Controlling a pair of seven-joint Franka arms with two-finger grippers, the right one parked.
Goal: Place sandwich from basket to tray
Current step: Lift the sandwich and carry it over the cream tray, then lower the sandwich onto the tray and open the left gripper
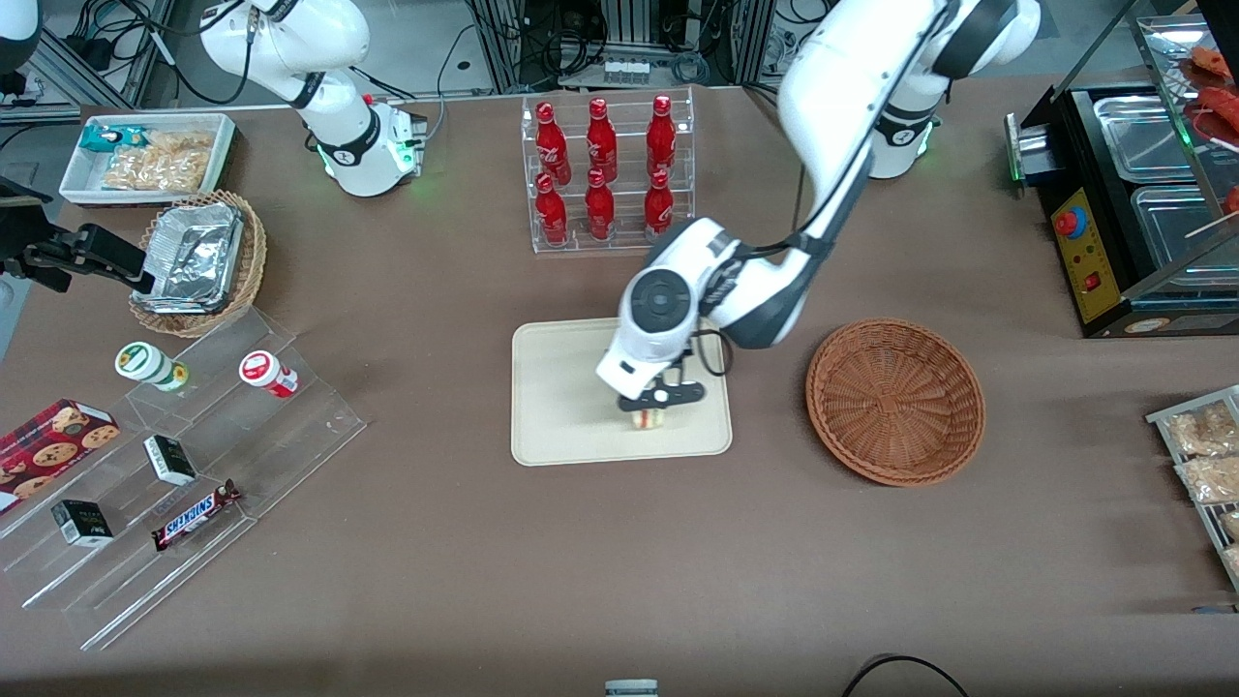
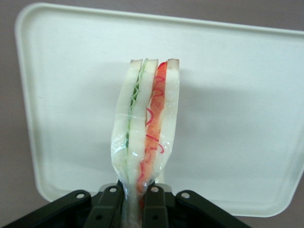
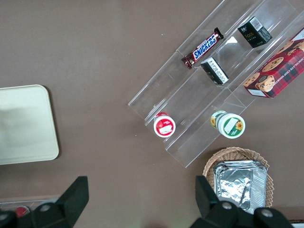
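The gripper (image 2: 135,202) is closed on the clear wrap of the sandwich (image 2: 145,123), with both fingers (image 2: 111,204) pinched together at the narrow end of the wedge; the pale bread slices are seen edge-on, with green filling along one seam and red-orange filling along the other. The sandwich (image 1: 647,418) is held over the cream-beige tray (image 1: 561,397), in the part of the tray nearer the front camera; whether it touches the tray surface cannot be told. The reddish-brown wicker basket (image 1: 895,402) is seen beside the tray, toward the working arm's end of the table, with nothing in it. A clear rack of red bottles (image 1: 605,174) is placed farther from the front camera than the tray.
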